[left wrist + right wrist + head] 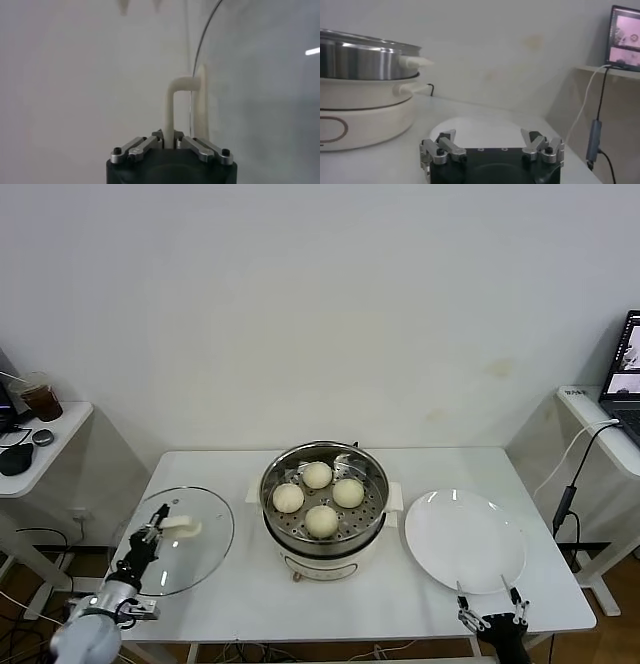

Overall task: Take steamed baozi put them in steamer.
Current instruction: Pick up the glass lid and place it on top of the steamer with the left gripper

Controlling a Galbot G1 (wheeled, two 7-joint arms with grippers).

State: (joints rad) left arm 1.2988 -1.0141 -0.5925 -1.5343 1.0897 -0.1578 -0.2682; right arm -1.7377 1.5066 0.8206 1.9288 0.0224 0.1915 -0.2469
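At far left of the white worktop (240, 604): left hand (157, 522) low over the near-left corner, clamped narrow on the cream-white handle (172, 107) of the round glass lid (185, 539). Left wrist view confirms it: handle bar pinched between the fingers (137, 146), lid disc standing edge-on just beyond. Lid flat-ish over the worktop's left part, beside the pot, apart from it.

Centre: round shiny stainless-steel steamer (325, 502) on cream-white electric base, side tabs visible in right wrist view (367, 60). Four pale cream-white steamed baozi (318, 475) already inside, sitting on the perforated tray, spaced in a rough diamond, none touching.

Right of the steamer: flat round white plate (465, 541), bare, just beside the pot's right tab.

Near-right edge: right hand (490, 612) parked low at the worktop's front, just in front of the plate, fingers spread wide, gripping nothing. Right wrist view shows the same: both fingers (442, 149) apart, plate ahead, steamer off to one side.
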